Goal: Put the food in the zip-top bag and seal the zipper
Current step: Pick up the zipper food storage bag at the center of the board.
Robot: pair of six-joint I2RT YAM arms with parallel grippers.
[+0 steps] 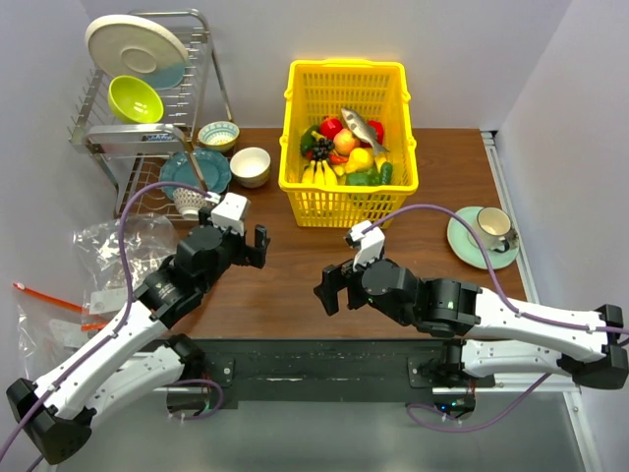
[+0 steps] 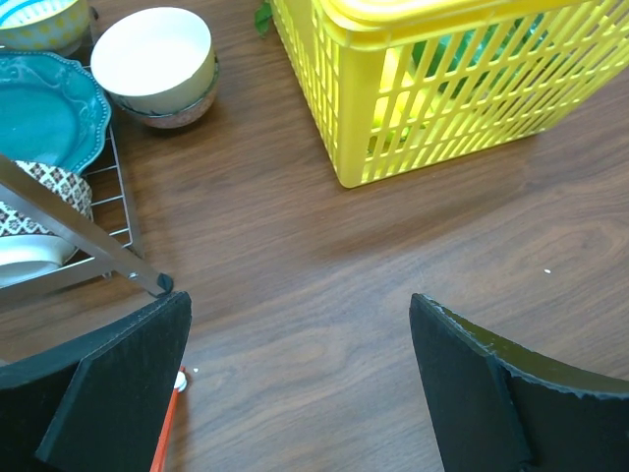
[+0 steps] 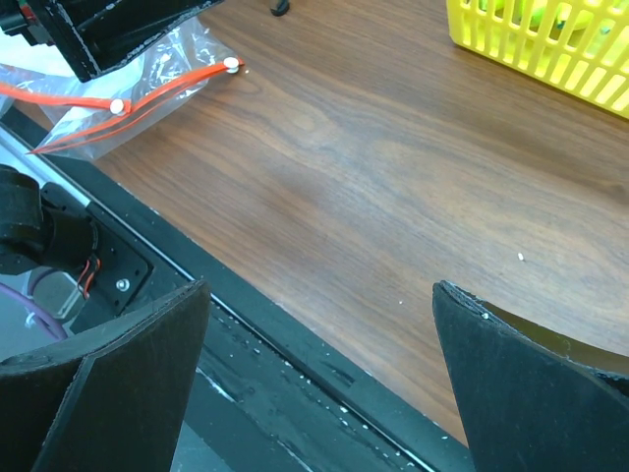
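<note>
Food [image 1: 346,155]: heaped in yellow basket [image 1: 344,208], upper centre.
Zip-top bag [image 1: 54,320]: flat at desk [image 1: 295,265] edge, lower left, beside the left arm; zipper [image 1: 44,294] orange-red.
Left end effector [image 1: 253,250], right end effector [image 1: 332,283]: both spread, empty, over bare wood.
Nearby: dish rack [image 1: 98,128], white bowl [image 1: 251,165], cup [image 1: 494,226] on saucer [image 1: 462,241].

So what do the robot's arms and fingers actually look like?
The left arm and right arm have smooth white shells with chunky black joints. A thin purple cable loops along each. Each wrist carries a small white camera block and ends in two flat, matte black fingers, wedge-shaped with slightly rough edges.
</note>
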